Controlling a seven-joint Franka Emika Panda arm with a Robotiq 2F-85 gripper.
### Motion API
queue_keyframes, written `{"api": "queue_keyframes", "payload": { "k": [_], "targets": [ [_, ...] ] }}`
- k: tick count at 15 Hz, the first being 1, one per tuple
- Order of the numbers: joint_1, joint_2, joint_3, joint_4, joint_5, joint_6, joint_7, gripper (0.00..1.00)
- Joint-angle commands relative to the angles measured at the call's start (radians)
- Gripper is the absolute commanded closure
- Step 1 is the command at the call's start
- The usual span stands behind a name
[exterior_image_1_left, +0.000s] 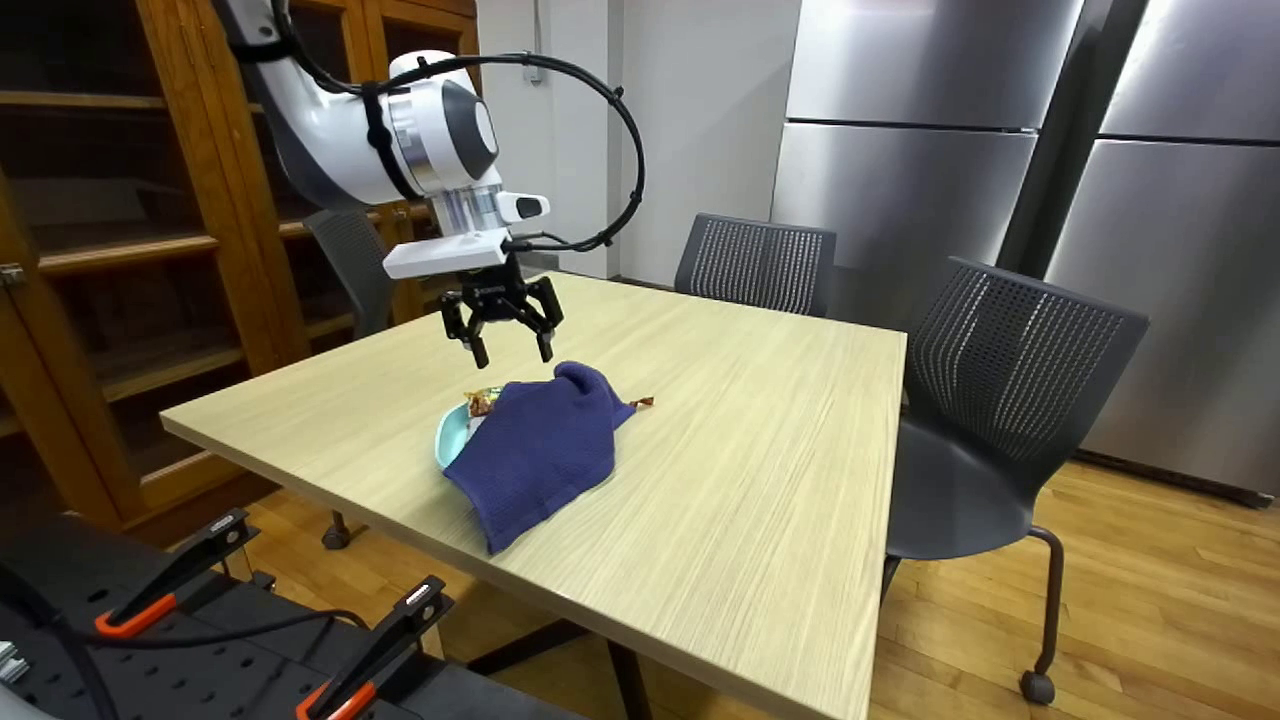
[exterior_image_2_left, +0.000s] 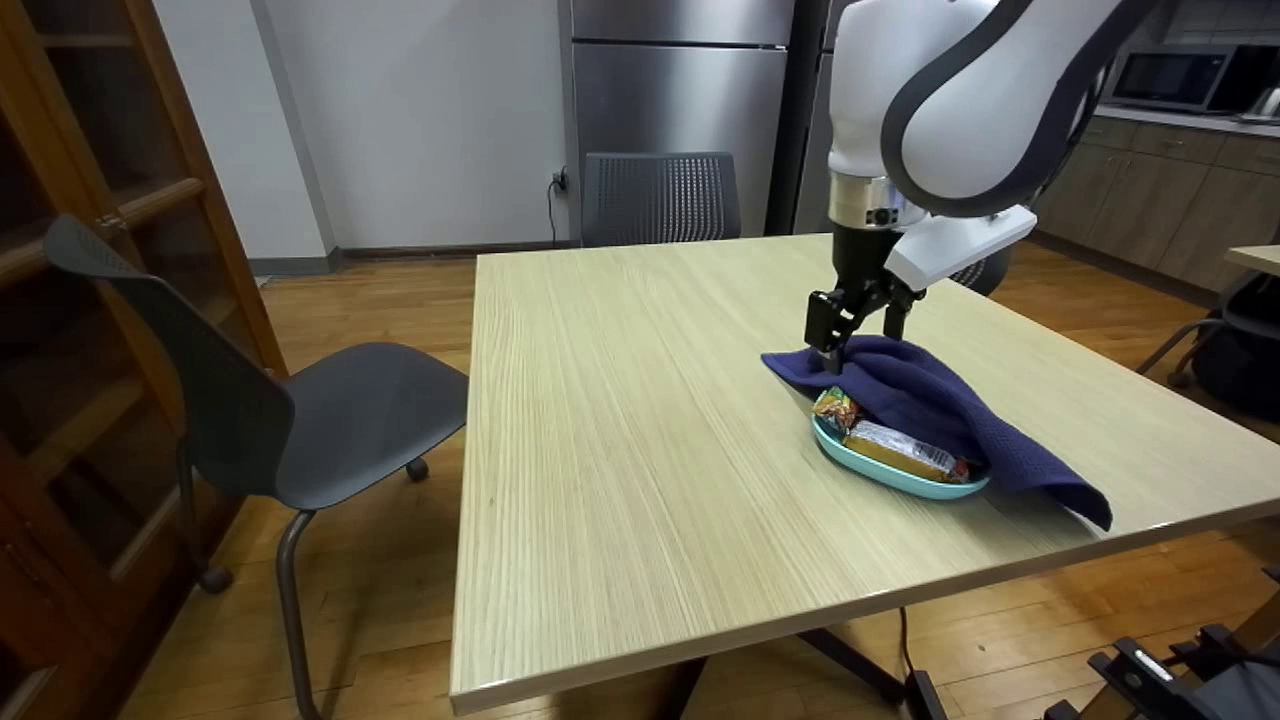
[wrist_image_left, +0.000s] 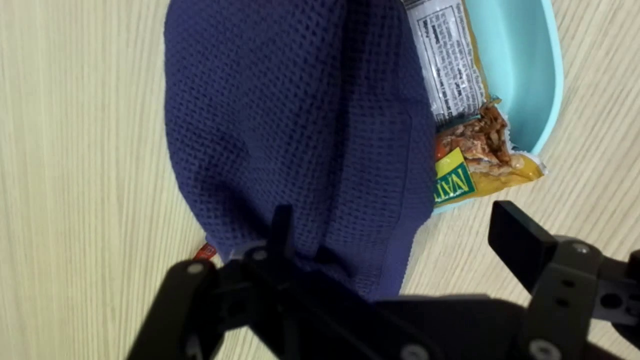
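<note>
Left of centre in an exterior view, one blue towel (exterior_image_1_left: 545, 450) is being hovered over by one gripper (exterior_image_1_left: 513, 352), its two fingers spread apart. At the wrist view's upper right, one turquoise bowl (wrist_image_left: 535, 65), holding one silver-labelled bar (wrist_image_left: 447, 60) and one yellow packet (wrist_image_left: 477, 170), is being partly covered by the towel; at lower left, one red wrapper tip (wrist_image_left: 205, 251) is being overlapped too.

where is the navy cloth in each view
In an exterior view: navy cloth, left of centre, lower half.
In an exterior view: navy cloth, right of centre.
In the wrist view: navy cloth, middle, cut by the top edge.
Shared landmark: teal dish, partly covered.
</note>
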Motion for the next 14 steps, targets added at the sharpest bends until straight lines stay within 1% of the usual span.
{"api": "queue_keyframes", "payload": {
  "k": [1,4,8,9,11,14],
  "targets": [
    [-0.013,0.034,0.028,0.035,0.115,0.019,-0.072,0.00],
    [-0.032,0.038,0.050,0.041,0.243,-0.004,-0.111,0.00],
    [-0.057,0.038,0.073,0.043,0.418,-0.016,-0.112,0.00],
    [-0.056,0.041,0.069,0.045,0.445,-0.011,-0.100,0.00],
    [-0.045,0.050,0.045,0.050,0.474,0.015,-0.059,0.00],
    [-0.045,0.068,0.027,0.072,0.510,0.028,-0.026,0.00]
  ]
}}
